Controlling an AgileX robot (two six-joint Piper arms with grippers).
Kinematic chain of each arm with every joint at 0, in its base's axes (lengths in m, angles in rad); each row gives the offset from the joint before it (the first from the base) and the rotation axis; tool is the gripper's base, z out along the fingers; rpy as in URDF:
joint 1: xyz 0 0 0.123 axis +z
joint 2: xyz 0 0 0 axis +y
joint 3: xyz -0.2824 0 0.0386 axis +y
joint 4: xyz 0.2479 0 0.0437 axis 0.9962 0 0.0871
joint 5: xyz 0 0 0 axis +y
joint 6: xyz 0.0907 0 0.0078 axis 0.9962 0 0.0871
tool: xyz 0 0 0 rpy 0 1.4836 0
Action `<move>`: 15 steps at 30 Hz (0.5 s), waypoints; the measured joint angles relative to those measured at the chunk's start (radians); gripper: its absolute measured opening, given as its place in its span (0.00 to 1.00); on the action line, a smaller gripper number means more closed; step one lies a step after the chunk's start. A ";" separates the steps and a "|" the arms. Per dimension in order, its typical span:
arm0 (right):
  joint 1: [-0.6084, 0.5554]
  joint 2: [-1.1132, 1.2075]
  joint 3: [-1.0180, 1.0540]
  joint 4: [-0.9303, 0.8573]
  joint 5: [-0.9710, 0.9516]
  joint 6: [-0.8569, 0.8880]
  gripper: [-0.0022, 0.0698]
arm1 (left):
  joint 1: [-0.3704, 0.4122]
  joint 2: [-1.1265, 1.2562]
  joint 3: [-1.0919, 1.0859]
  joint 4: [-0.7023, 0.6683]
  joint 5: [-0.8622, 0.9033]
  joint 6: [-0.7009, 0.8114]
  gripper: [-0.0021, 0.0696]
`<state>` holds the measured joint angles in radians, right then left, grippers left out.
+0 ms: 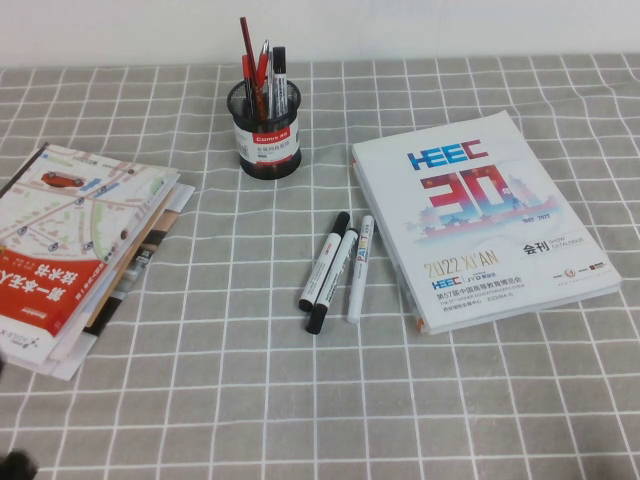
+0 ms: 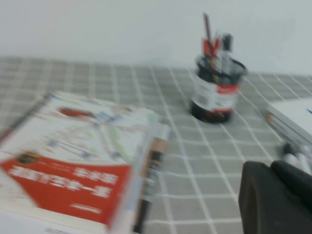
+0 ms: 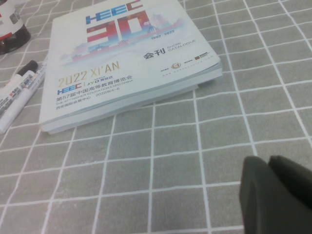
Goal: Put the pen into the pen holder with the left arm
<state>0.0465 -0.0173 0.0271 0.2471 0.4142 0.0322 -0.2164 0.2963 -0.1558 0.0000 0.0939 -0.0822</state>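
The black left gripper (image 2: 275,197) hovers well above the table beside the stack of maps (image 1: 80,250), and the black right gripper (image 3: 278,192) sits near the white catalogue (image 1: 480,215); whether either is spread, I cannot tell. Farther back, the thin dark-red pen (image 1: 246,52) stands upright inside the black wire-mesh pen holder (image 1: 266,135).

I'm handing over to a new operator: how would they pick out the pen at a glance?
Find the black mesh pen holder at the back of the table, left of the catalogue. The pen already stands in it, the tallest, thinnest dark-red stick. Left gripper sits near the maps; right gripper near the catalogue.
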 joint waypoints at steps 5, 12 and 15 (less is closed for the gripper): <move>0.000 0.000 0.000 0.000 0.000 0.000 0.01 | 0.088 -0.212 0.106 -0.050 -0.019 0.095 0.03; 0.000 0.000 0.000 0.000 0.000 0.000 0.01 | 0.135 -0.304 0.179 -0.078 0.007 0.115 0.03; 0.000 0.000 0.000 0.000 0.000 0.000 0.01 | 0.135 -0.304 0.179 -0.068 0.083 0.115 0.03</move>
<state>0.0465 -0.0173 0.0271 0.2471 0.4142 0.0322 -0.0810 -0.0080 0.0232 -0.0678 0.1765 0.0324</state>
